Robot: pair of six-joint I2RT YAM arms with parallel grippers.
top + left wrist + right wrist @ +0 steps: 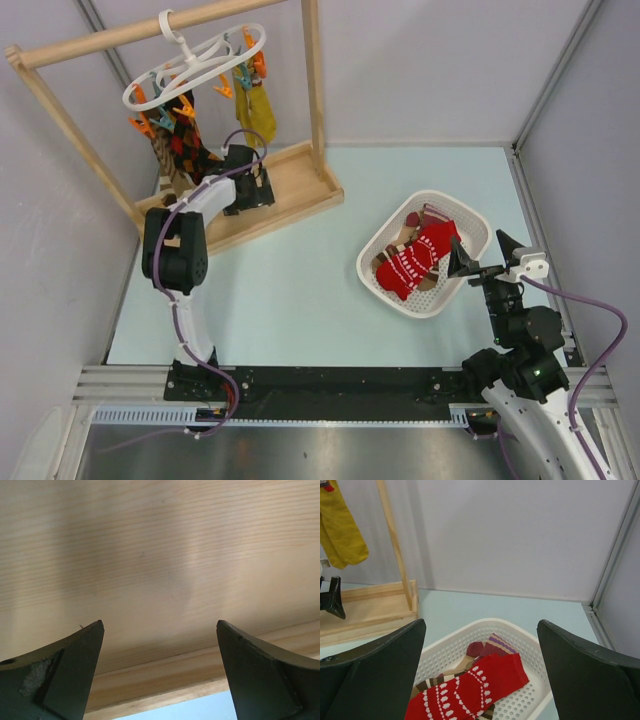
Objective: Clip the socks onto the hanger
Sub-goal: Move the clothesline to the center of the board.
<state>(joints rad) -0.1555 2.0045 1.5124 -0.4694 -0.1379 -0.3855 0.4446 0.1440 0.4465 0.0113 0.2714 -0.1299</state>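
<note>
Since both grippers are empty, with fingers spread wide apart, nothing from the basket is held right now as far as I can tell. The right gripper (485, 255) hangs over the near rim of the white perforated basket (366, 272). The left gripper (250, 185) sits low against the smooth pale wooden base (300, 180) of the rail frame.

My worries: the red sock (418, 258) with its white knitted pattern lies on top of the brown striped socks (386, 262), all soft and floppy. A deep pinch could drag up two at once. That basket looks like light plastic too, so it might slide or lift with the sock.

The hanger (195, 65) is a thin white oval double ring on a hook, with little orange and teal pegs. I reckon it'll swing away when I push a sock into a peg. The mustard sock (256, 110) and a dark patterned sock (185, 150) already crowd it.
</note>
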